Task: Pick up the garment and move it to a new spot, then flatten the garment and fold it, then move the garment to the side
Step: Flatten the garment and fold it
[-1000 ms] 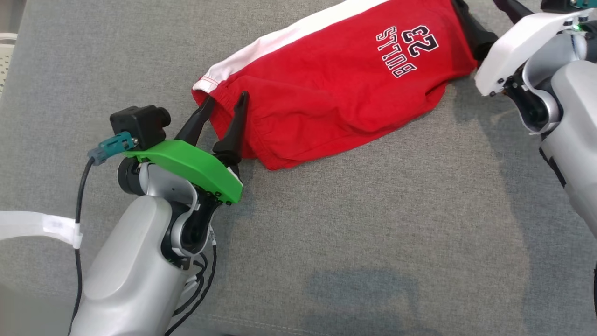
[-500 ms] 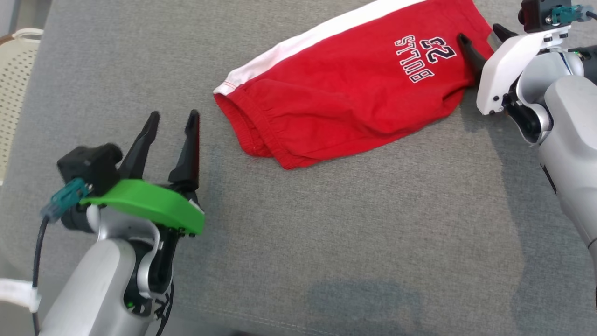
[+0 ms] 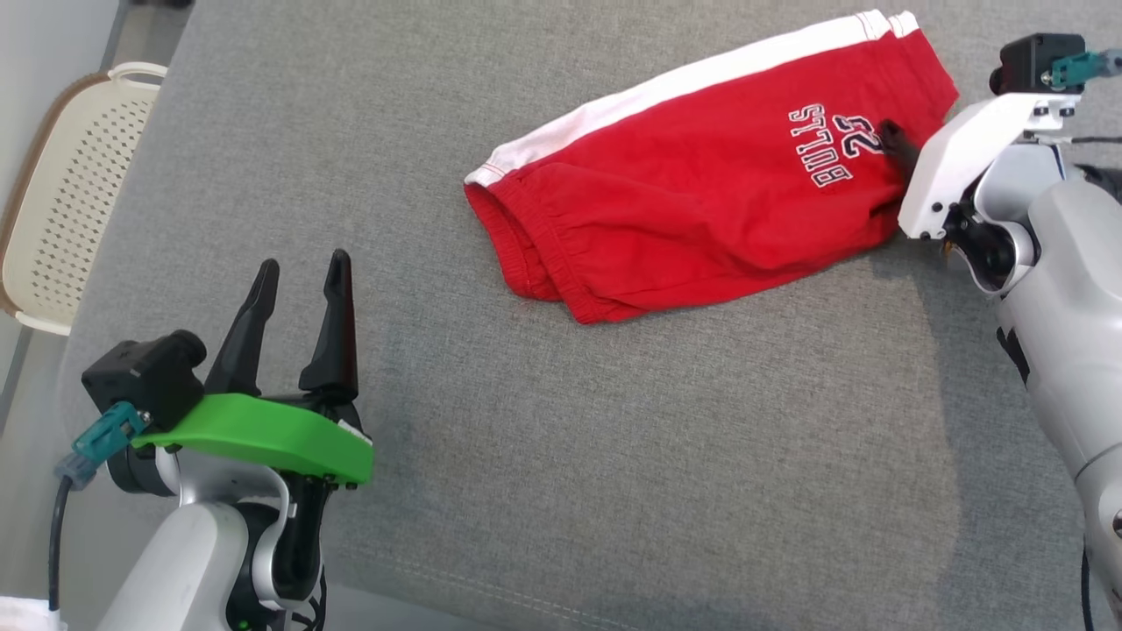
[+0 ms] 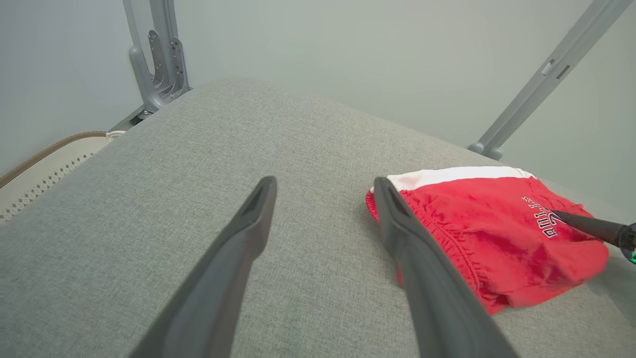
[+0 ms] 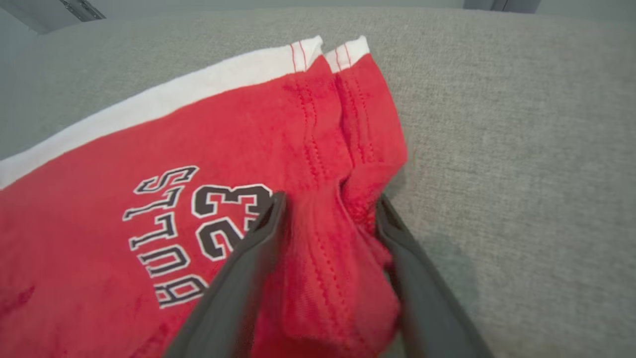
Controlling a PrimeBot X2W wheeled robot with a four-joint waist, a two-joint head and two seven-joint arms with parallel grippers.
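Head view, lower left of the frame: the left gripper (image 3: 303,260) hovers over a grey cushion (image 3: 614,438), fingers spread wide and empty, well apart from the garment. Further up, right of centre, the red shorts (image 3: 701,210) lie flat on the cushion, white stripe along the upper edge. At their right end the right gripper (image 5: 328,199) straddles a bunched ridge of red cloth, fingers apart; whether they clamp it is unclear. A cream basket (image 3: 70,193) sits upper left.
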